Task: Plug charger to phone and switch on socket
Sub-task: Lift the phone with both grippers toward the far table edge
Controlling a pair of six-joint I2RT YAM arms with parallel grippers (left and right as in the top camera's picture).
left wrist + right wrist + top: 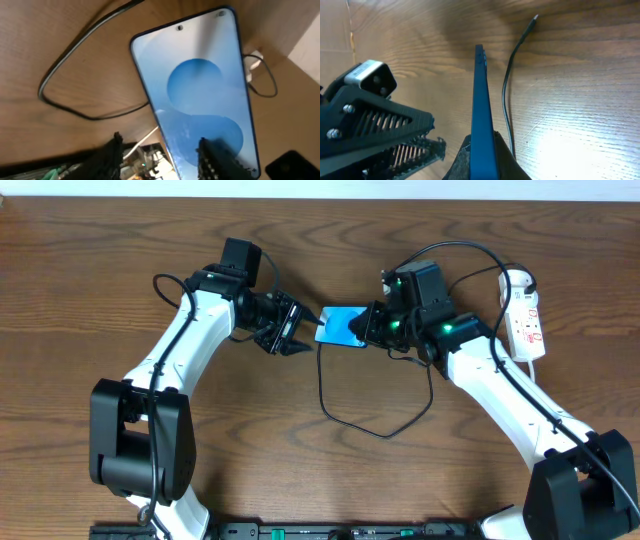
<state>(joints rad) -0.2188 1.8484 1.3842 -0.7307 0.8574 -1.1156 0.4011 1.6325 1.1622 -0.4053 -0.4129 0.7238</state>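
Observation:
The phone (338,327), with its bright blue screen, is held off the table with my right gripper (368,328) shut on its right end. In the right wrist view the phone (480,95) shows edge-on, pinched between the fingers (502,160). My left gripper (298,340) hovers open at the phone's left end. In the left wrist view one of its fingers (220,160) crosses in front of the screen (200,95) and the other stands beside it. The charger cable (375,430) loops across the table, and its plug tip (535,18) lies loose on the wood. The socket (526,320) lies at the far right.
A white cord (545,345) runs from the socket's lower end. The black cable (75,55) curves over the wood beneath and right of the phone. Both arms meet near the table's middle, and bare wood surrounds them.

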